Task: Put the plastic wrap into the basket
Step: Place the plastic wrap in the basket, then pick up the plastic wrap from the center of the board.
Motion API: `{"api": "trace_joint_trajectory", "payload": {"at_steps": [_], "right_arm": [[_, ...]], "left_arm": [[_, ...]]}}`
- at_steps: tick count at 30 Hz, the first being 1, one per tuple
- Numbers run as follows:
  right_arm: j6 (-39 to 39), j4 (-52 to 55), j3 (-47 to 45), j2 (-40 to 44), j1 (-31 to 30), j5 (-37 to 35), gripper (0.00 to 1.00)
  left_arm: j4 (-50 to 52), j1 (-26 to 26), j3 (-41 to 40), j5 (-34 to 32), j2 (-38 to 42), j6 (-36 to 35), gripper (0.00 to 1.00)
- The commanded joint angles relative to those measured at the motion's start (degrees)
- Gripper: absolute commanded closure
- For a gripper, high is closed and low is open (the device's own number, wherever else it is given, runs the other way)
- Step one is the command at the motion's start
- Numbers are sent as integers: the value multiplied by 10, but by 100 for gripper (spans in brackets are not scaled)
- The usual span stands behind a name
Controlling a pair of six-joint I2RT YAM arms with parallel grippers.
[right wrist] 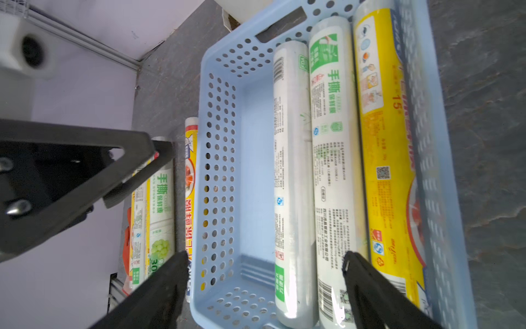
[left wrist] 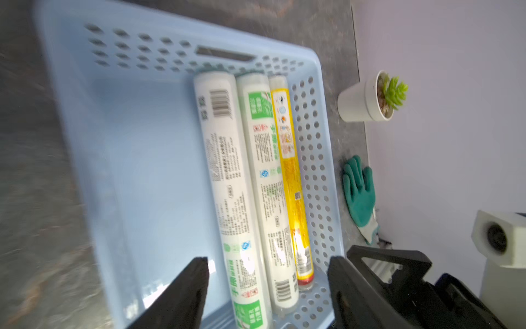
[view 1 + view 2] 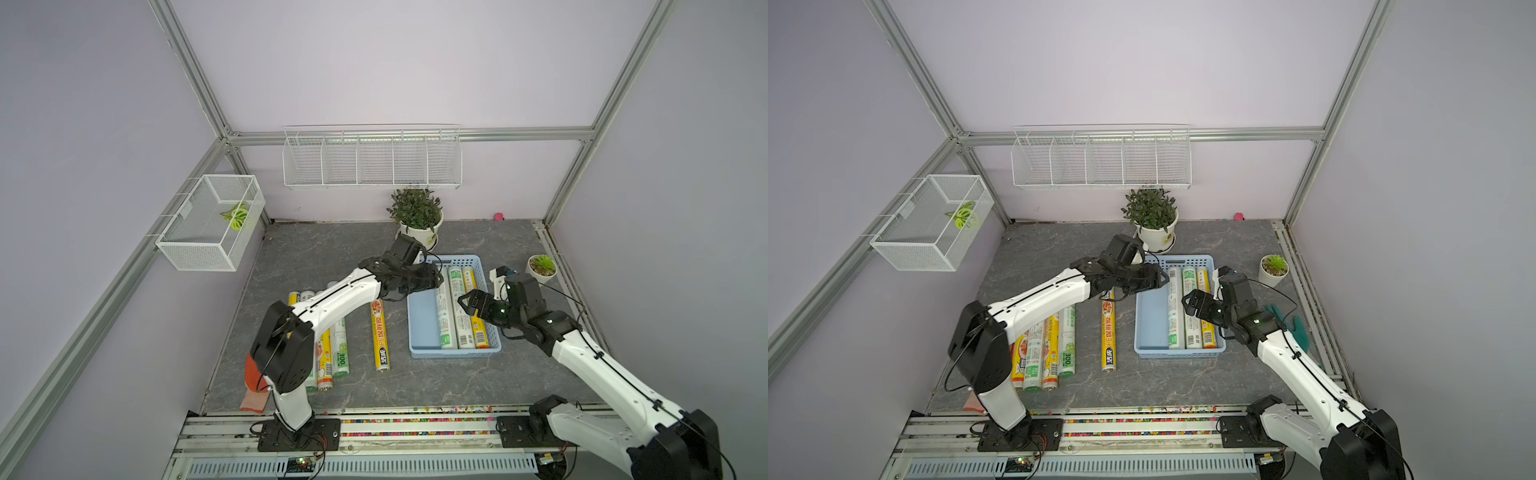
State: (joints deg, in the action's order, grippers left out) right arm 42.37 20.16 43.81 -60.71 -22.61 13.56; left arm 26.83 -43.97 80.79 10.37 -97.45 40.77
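The light-blue basket [image 3: 424,332] [image 3: 1152,328] lies right of the table's middle. Three rolls of plastic wrap lie side by side along its right side: two white with green labels [image 2: 225,176] [image 2: 264,176] and a yellow one [image 2: 290,171]. My left gripper [image 3: 434,280] [image 2: 267,273] hovers open over the basket's far end, its jaws wide apart and holding nothing. My right gripper [image 3: 465,301] [image 1: 264,265] hangs open above the rolls. Another yellow roll [image 3: 380,336] lies loose left of the basket. Several more rolls [image 3: 332,357] lie together under my left arm.
A large potted plant [image 3: 417,216] stands just behind the basket and a small succulent pot [image 3: 540,268] to its right. A green glove [image 3: 1291,324] lies by the right edge, an orange glove [image 3: 253,382] at front left. A white mesh box [image 3: 212,222] and a wire rack [image 3: 372,160] hang on the walls.
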Motion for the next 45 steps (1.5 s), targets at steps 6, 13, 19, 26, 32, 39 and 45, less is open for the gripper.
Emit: {"api": "trace_joint_trajectory", "payload": {"at_steps": [6,13,19,26,32,39,45], "right_arm": [[-40,-5,115,-123,-120,-23,11],[-87,32,243,-279,-244,-91,11],[-90,67,352,-401,-304,-100,11],[-73,72,420,-479,-332,-96,12],[-46,23,407,-494,-334,-74,11],[-36,0,395,-497,-332,-71,11],[-38,6,394,-495,-331,-77,11]], "left_arm": [[45,53,-170,-244,195,-11,28],[62,186,-330,-180,324,20,31],[55,263,-388,-106,330,1,38],[82,277,-360,-91,258,-27,41],[114,278,-314,-91,186,-55,43],[122,278,-282,-87,125,-79,42],[120,277,-275,-80,96,-95,38]]}}
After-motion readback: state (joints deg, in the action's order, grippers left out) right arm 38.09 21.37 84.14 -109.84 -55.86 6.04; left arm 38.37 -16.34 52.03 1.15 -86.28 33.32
